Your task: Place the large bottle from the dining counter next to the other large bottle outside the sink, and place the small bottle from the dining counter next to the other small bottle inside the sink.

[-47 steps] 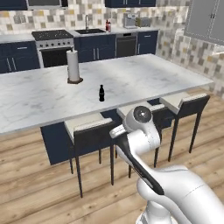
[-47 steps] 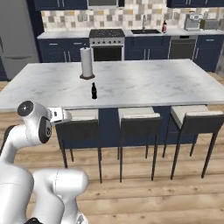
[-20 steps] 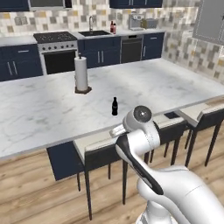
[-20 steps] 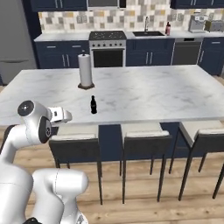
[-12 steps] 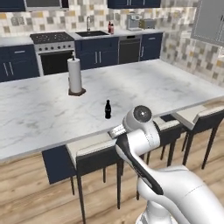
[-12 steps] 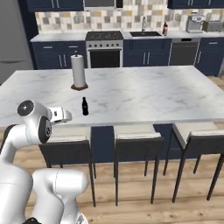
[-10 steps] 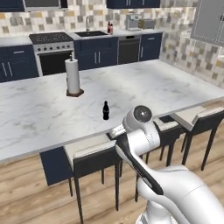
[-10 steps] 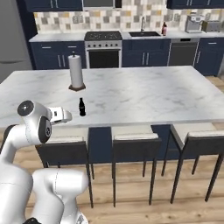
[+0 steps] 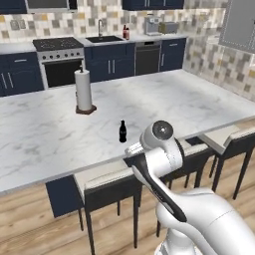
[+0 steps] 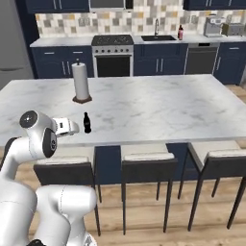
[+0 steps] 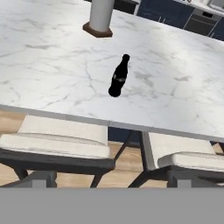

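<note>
A small dark cola-shaped bottle (image 9: 122,131) (image 10: 87,122) (image 11: 118,76) stands upright on the white marble dining counter (image 9: 45,134) (image 10: 158,110) (image 11: 52,65), near its front edge. I cannot tell whether it is the large or the small bottle of the task. My gripper (image 10: 73,128) (image 9: 130,148) hangs just off the counter's front edge, short of the bottle and pointing toward it, open with nothing held. A red bottle (image 9: 126,32) (image 10: 180,32) stands beside the sink (image 9: 104,39) (image 10: 158,37) on the back counter. The inside of the sink is hidden.
A paper towel roll (image 9: 83,90) (image 10: 80,82) (image 11: 100,15) stands on the dining counter behind the bottle. Cushioned stools (image 9: 104,179) (image 10: 144,161) (image 11: 57,140) line the counter's front. A stove (image 9: 57,47) (image 10: 112,42) and dark blue cabinets run along the back wall.
The whole picture has shifted as the base drove, first sideways and then a little closer to the dining counter. The bottle and paper towel roll stay in place. The gripper stays open.
</note>
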